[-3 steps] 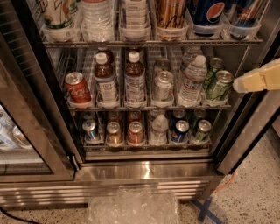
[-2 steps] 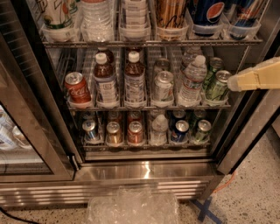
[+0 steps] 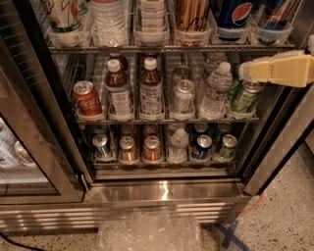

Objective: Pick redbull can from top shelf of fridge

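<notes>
Gripper (image 3: 255, 71) hangs just below the top shelf (image 3: 167, 48); it is empty, but whether open or closed I cannot tell; best to rise, then meet the redbull can (image 3: 275, 13) squarely, missing the Pepsi can (image 3: 232, 12).

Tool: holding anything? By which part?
Nothing held. The tool hovers at the right, in front of the green can; the redbull can stands untouched on the top shelf.

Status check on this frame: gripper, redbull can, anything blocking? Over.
Gripper at right edge, level with middle rack. Redbull can upright in far-right lane of top shelf, beside Pepsi can, not touched. Path up looks clear.
</notes>
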### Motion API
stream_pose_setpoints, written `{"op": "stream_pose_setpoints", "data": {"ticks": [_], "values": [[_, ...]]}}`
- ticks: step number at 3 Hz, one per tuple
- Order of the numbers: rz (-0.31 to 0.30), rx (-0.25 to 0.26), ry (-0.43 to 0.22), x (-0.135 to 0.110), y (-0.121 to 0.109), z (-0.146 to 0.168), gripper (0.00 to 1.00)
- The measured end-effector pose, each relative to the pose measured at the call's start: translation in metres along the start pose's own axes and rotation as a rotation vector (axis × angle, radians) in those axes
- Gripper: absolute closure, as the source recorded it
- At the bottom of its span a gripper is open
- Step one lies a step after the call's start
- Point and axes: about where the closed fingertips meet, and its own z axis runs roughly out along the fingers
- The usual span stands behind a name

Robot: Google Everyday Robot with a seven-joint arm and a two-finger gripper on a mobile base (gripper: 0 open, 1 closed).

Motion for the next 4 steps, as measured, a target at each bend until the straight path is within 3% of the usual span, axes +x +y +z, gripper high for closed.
{"op": "stream_pose_setpoints", "data": {"ticks": [2, 4], "values": [[0.029, -0.017, -0.002, 0.009, 0.01, 0.01, 0.0], [0.075, -0.002, -0.06, 0.011, 0.006, 0.031, 0.23]]}}
